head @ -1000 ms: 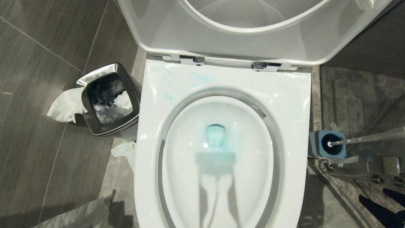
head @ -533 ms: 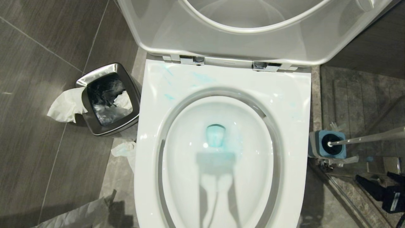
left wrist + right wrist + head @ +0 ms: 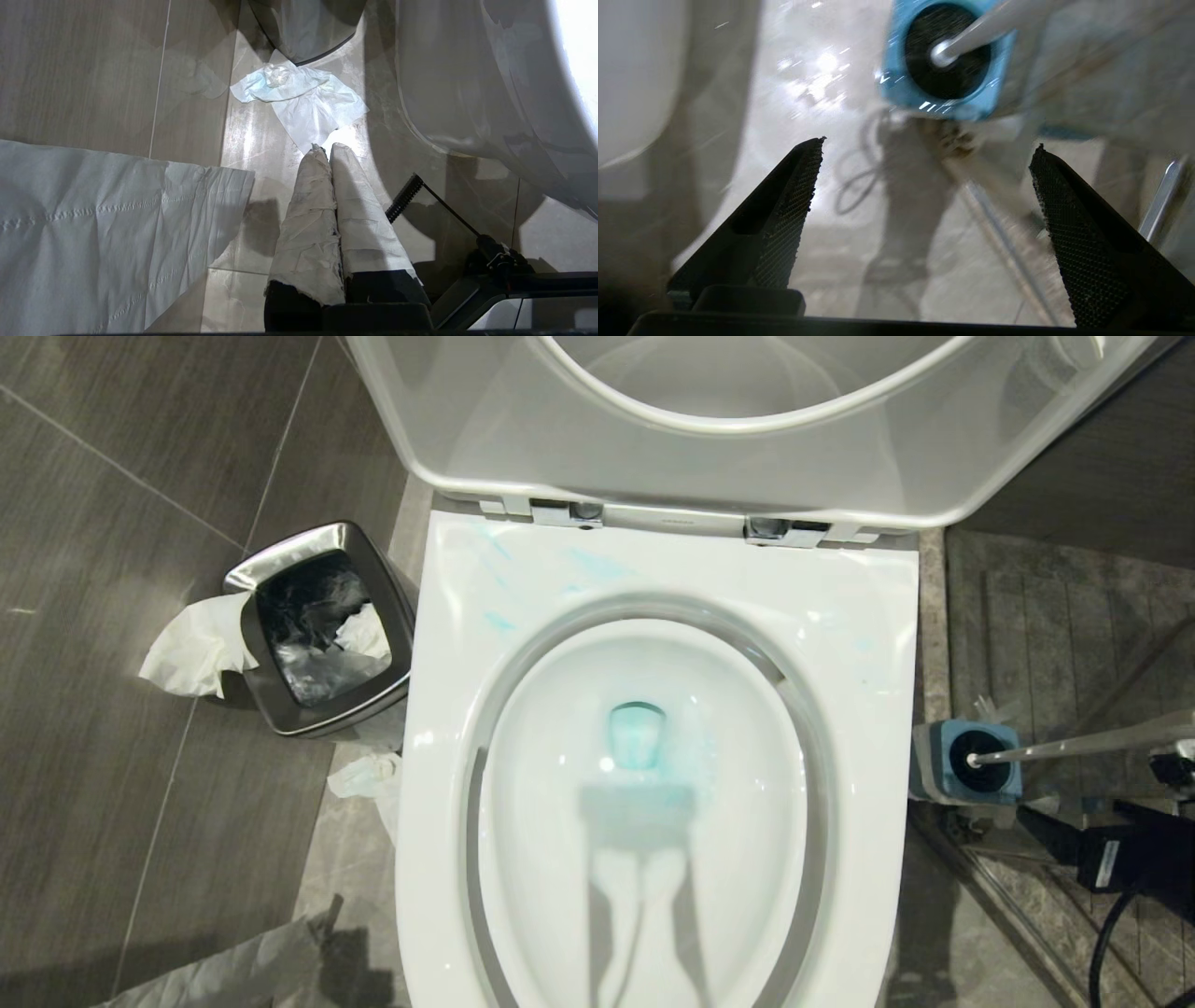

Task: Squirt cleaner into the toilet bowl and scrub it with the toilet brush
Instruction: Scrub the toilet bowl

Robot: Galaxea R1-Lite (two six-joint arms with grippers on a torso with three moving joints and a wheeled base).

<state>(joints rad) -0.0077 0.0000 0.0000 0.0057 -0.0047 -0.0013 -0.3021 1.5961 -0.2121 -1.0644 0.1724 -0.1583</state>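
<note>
The toilet bowl point(image 3: 653, 784) stands with seat and lid raised against the back, chrome hinges visible. Thin teal smears of cleaner point(image 3: 597, 565) mark the rear of the rim toward the robot's left, and the water at the bottom of the bowl is tinted teal.

The toilet brush point(image 3: 1083, 744) sits in its blue square holder point(image 3: 971, 761) on the floor just beside the bowl's right side; the dark bristle head is down in the holder and the slim white handle leans away to the right.

The right gripper point(image 3: 924, 154) is at the right edge of the head view, low and near the holder, not touching the brush. Its fingers point(image 3: 784, 210) are spread wide apart with nothing between them; the wrist view looks down past them onto the holder and bristle head.

The left gripper point(image 3: 329, 149) hangs near the floor beside the bowl's outer wall. Its fingers point(image 3: 308, 210), wrapped in pale material, are pressed together and hold nothing.

A steel waste bin point(image 3: 322, 630) stands to the bowl's left with tissue point(image 3: 196, 644) draped over its edge. More tissue point(image 3: 303, 100) lies on the floor tiles point(image 3: 121, 709) beside the bin.
</note>
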